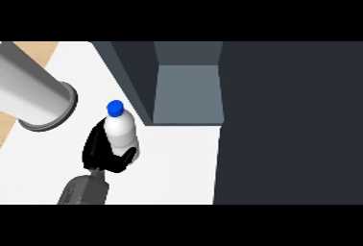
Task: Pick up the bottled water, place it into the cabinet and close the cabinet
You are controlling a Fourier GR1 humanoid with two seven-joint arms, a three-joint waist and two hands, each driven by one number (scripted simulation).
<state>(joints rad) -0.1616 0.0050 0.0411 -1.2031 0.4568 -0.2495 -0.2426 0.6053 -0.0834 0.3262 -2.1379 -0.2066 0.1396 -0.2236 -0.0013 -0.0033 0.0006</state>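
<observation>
Head view: at the far left edge a strip of tan wood-toned surface (32,49) showed beside the white counter (177,163). Over it lay a thick grey cylinder (28,89), slanting down from the upper left corner and ending in a flanged ring; what it belonged to could not be told.

Just right of that ring stood the bottled water (120,129), a white body under a blue cap (114,108), leaning slightly with the cap toward the top of the view. The left hand (99,151) was wrapped round its lower half, black fingers up the bottle's left side and a thumb curled under its right. The grey forearm (85,190) ran down to the lower edge. Whether the bottle's base touched the counter could not be told. The right hand did not show.

The bottle was outside the cabinet (135,72), near the lower left corner of its opening. The compartment (186,89) stood open, with a paler grey-blue inside. Right of it a broad dark panel (291,125) filled the rest of the view and covered the counter's right side.
</observation>
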